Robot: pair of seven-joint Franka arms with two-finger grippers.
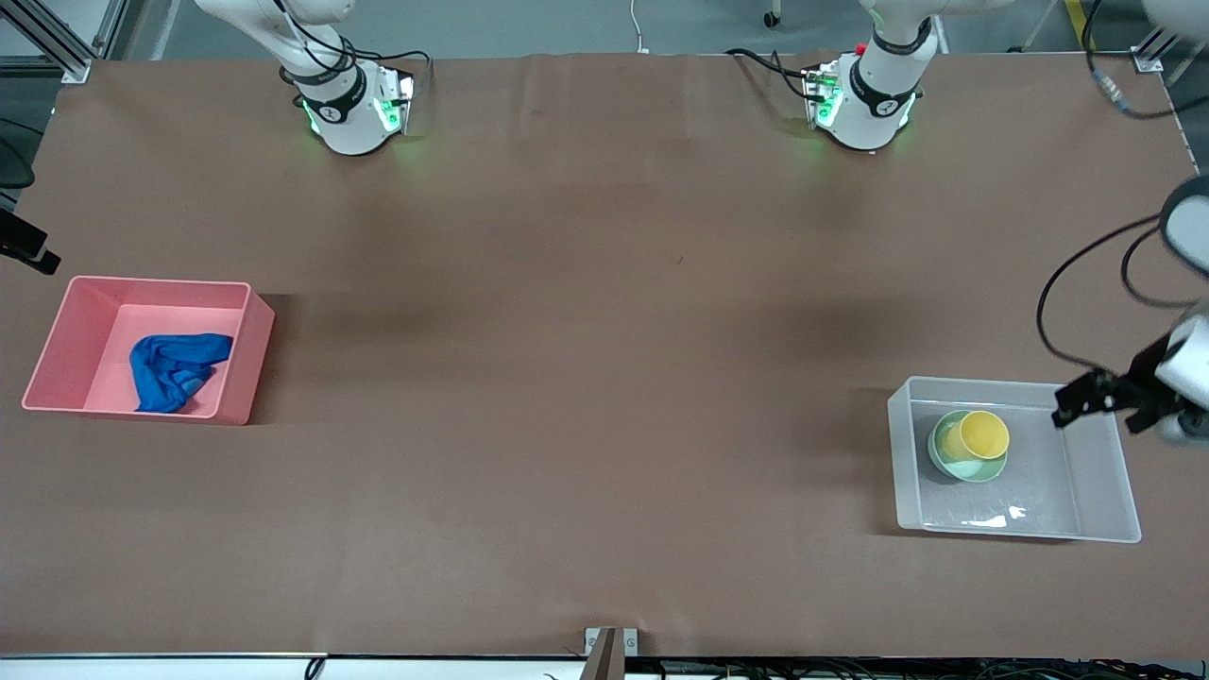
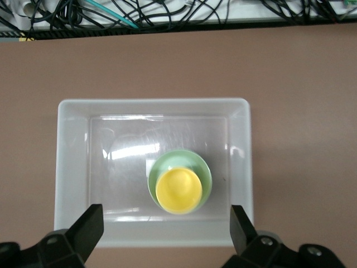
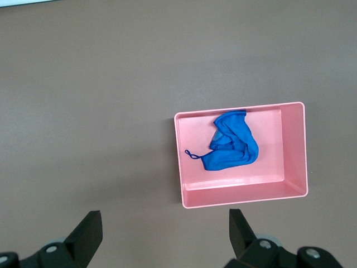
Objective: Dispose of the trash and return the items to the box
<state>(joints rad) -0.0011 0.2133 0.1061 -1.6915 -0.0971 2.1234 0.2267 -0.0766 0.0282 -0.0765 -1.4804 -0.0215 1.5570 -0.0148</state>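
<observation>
Cloth [image 1: 178,370], limp and light, lies bunched in the pink bin [image 1: 57,340] near the desk edge at the right arm's end; I'd pinch a fold. Cup [image 1: 984,435] sits nested in the bowl [image 1: 945,453] inside the clear box [image 1: 1096,510], both light, hard and likely slick, best taken by the rim. Left gripper [image 2: 164,234] hangs over the box edge with fingers apart, and the right gripper [image 3: 164,234], also spread, hangs over bare desk beside the pink bin.

The front camera is looking down from high across the table [image 1: 604,378], facing both robot bases along the frame's top edge and taking in the whole surface from well back. The left wrist camera is looking straight down, fairly close, at the clear box [image 2: 70,173], which is filling the frame's middle; the same clear box [image 1: 1100,501] is sitting at the front view's lower right. The right wrist camera is looking straight down from higher up at the pink bin [image 3: 242,198], right of centre in its frame; that pink bin [image 1: 57,349] is appearing at the front view's middle left.
</observation>
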